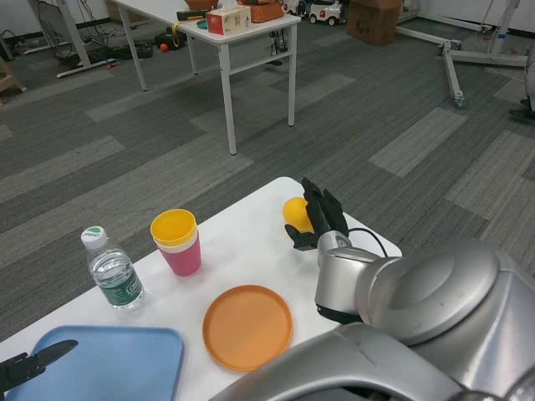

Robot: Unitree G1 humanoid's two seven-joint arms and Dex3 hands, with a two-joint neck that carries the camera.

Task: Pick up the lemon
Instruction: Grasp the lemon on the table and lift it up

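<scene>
Lemon [294, 212]: at the table's [251, 251] far edge, against the right hand's [322, 219] fingers, which curl round it, apparently closing to lift; grip unconfirmed.

Bright even light, soft shadows, sharp

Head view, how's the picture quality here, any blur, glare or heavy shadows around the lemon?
Head view: lighting is even and soft, with no harsh glare on the white table. The lemon is sharp but partly hidden by the right hand. The right forearm, close to the lens, looms large, with bright highlights.
</scene>
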